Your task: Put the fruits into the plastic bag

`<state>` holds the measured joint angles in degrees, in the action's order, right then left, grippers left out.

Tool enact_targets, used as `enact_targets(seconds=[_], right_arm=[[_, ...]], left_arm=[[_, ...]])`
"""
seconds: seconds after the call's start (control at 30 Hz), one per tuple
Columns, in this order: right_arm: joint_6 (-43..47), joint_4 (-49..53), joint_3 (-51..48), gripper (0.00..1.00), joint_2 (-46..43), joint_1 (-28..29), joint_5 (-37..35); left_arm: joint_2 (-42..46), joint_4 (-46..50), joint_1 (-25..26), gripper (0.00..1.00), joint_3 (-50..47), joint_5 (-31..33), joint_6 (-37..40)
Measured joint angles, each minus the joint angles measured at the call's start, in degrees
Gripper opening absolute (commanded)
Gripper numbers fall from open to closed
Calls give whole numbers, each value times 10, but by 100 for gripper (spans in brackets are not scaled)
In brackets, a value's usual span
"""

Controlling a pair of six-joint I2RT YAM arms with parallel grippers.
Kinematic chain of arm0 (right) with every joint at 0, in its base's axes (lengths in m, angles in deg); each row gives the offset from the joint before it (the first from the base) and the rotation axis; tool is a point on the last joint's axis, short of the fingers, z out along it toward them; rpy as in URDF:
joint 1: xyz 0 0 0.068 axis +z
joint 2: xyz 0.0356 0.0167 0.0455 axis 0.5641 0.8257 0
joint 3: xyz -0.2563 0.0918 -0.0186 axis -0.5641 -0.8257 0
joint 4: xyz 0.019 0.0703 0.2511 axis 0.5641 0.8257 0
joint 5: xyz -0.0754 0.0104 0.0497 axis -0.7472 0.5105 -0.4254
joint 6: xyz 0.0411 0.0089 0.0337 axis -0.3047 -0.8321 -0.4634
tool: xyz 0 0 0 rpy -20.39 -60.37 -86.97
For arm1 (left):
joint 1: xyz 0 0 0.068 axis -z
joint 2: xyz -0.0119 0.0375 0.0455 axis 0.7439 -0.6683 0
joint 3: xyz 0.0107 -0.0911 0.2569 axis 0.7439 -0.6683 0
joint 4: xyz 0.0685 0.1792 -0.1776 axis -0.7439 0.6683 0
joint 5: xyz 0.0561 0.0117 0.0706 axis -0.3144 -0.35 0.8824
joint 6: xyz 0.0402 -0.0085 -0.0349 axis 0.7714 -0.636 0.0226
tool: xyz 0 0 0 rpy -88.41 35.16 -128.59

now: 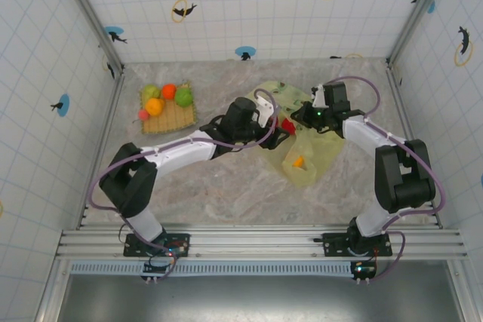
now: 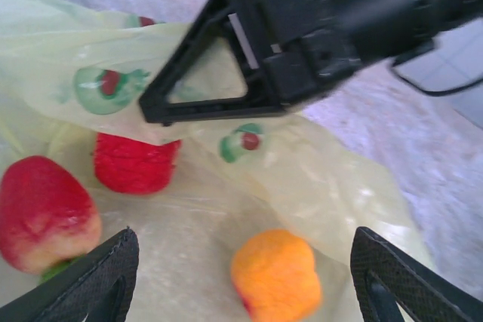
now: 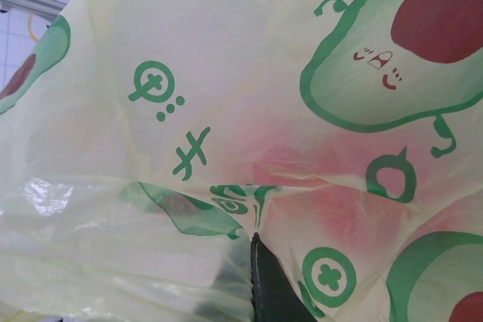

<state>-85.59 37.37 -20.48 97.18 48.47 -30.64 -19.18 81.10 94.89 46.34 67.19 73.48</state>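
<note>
the right gripper (image 2: pixel 155 107), clamped on the plastic bag (image 2: pixel 332 186) rim, bars the top of its mouth, leaving a low gap open above the orange fruit (image 2: pixel 275 273) and red fruit (image 2: pixel 136 164).

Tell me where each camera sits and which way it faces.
Top external: above and behind the robot, looking down on the table; both arms, left gripper, right gripper.
Left wrist: looking down into the plastic bag; own open fingers.
Right wrist: close against the bag; one own fingertip.
Top external and left wrist share the orange fruit.

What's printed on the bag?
The bag has green cartoon avocados with red pits on translucent yellow-green plastic; clearest in the right wrist view.
</note>
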Motion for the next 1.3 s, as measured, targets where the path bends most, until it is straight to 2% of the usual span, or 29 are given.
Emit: enact_targets(seconds=[0.13, 0.3, 0.47, 0.63, 0.77, 0.9, 1.0, 1.13, 1.3], right_arm=[[0, 0, 0, 0, 0, 0, 0], [2, 0, 0, 0, 0, 0, 0], [4, 0, 0, 0, 0, 0, 0], [5, 0, 0, 0, 0, 0, 0], [6, 0, 0, 0, 0, 0, 0], [6, 0, 0, 0, 0, -3, 1], [6, 0, 0, 0, 0, -5, 4], [6, 0, 0, 0, 0, -10, 9], [7, -3, 0, 0, 0, -17, 18]], left_arm=[[41, 35, 0, 76, 1, -24, 4], [105, 52, -16, 80, 1, -14, 3], [183, 50, -79, 82, -3, 63, -9], [222, 46, -181, 83, -23, 141, -54], [220, 50, -279, 84, -52, 174, -97], [192, 47, -380, 84, -75, 175, -151], [159, 46, -435, 84, -89, 176, -183], [110, 50, -481, 84, -94, 185, -207], [49, 72, -504, 83, -82, 235, -206]])
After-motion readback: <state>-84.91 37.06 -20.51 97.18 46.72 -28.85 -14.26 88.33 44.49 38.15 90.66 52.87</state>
